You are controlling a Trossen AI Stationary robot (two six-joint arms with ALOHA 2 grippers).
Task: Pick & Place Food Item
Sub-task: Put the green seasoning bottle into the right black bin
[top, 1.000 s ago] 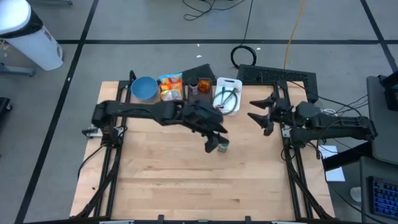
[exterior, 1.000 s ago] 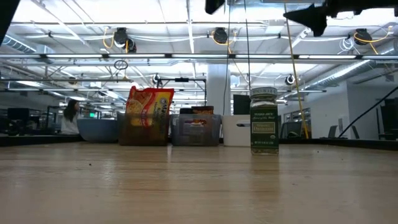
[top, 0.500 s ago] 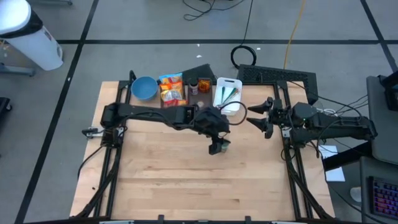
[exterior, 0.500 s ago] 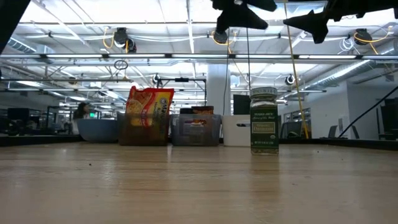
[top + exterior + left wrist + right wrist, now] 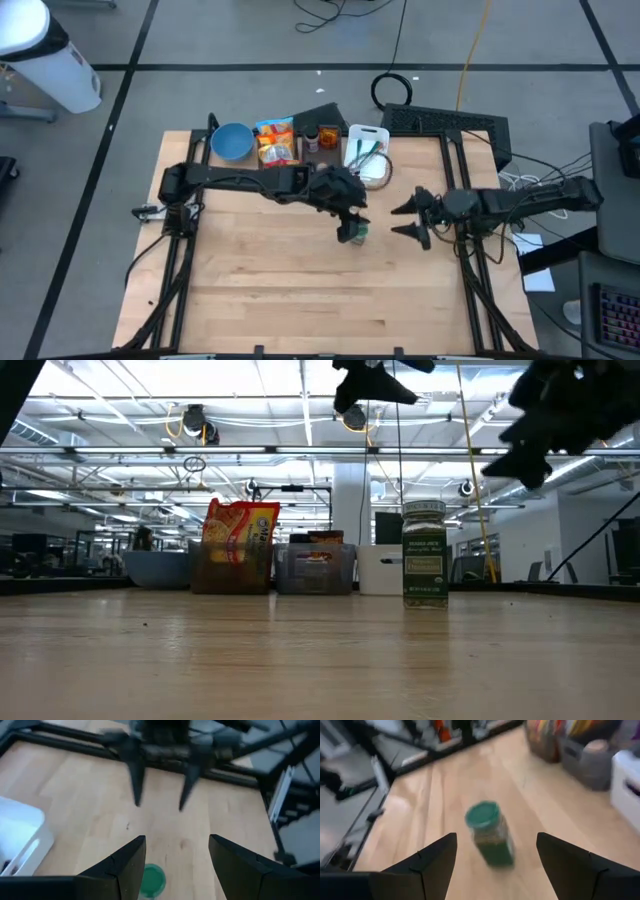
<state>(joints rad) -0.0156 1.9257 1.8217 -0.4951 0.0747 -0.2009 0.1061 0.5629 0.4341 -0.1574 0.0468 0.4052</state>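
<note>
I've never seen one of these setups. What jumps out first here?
A small green-lidded spice jar stands upright, alone, on the bare wooden table. The left gripper hangs above it with open fingers, and the right gripper points at it from the side, also open. Food containers line the far edge.

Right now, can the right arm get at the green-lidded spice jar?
Probably yes. The spice jar stands upright on bare table, straight ahead of the open right gripper. The left gripper hovering above it could crowd the approach.
</note>
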